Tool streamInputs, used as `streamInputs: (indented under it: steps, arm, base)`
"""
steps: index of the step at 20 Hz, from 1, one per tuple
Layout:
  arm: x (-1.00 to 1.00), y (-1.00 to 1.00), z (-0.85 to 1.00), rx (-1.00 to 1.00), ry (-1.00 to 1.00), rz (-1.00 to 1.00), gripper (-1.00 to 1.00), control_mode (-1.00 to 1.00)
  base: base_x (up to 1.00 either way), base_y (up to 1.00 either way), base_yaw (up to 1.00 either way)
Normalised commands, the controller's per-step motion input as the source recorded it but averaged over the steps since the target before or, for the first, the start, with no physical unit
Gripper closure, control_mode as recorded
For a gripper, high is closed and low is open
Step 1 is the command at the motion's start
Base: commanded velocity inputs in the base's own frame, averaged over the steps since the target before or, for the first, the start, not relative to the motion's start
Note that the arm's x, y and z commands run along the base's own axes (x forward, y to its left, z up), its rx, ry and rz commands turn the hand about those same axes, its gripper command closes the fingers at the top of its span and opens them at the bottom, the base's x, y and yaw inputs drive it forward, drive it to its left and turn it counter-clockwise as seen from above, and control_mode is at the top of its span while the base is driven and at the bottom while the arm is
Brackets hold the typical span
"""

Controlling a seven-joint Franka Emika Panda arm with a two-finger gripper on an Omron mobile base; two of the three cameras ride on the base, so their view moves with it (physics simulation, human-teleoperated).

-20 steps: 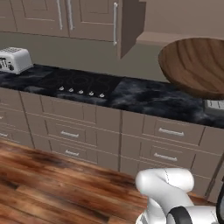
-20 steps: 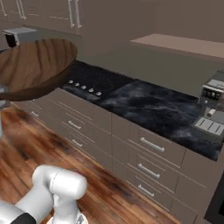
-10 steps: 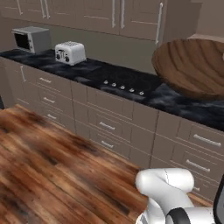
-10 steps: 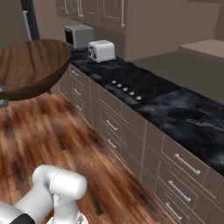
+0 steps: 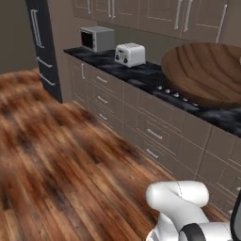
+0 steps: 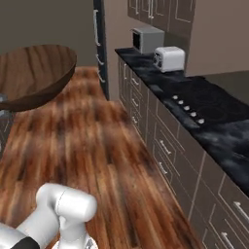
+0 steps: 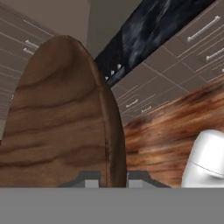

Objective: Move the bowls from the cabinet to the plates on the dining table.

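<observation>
Carrying the dark wood-grain bowl (image 7: 61, 118), the gripper (image 7: 107, 179) is clamped on the bowl's rim at the bottom centre of the hand view, jaws nearly together either side of the thin wall; the bowl sits at the upper right of the left base view and at the left edge of the right base view. Risk noted: the hold is on one edge only, so a sharp turn or stop could let it pivot or slip. Its overhanging side could also clip the marble counter (image 5: 141, 70) or toaster (image 5: 130, 54).
</observation>
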Motion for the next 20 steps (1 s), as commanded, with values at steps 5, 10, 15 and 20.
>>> streamInputs:
  steps: [5,10,15,20]
  arm:
    - [0.00,0.00,0.00,0.00,0.00,0.00,1.00,1.00]
    - [0.00,0.00,0.00,0.00,0.00,0.00,1.00,1.00]
    - [0.00,0.00,0.00,0.00,0.00,0.00,1.00,1.00]
    - [0.00,0.00,0.00,0.00,0.00,0.00,1.00,1.00]
  base:
    - [0.00,0.00,0.50]
    - [0.00,0.00,0.50]
    - [0.00,0.00,0.50]
    - [0.00,0.00,0.50]
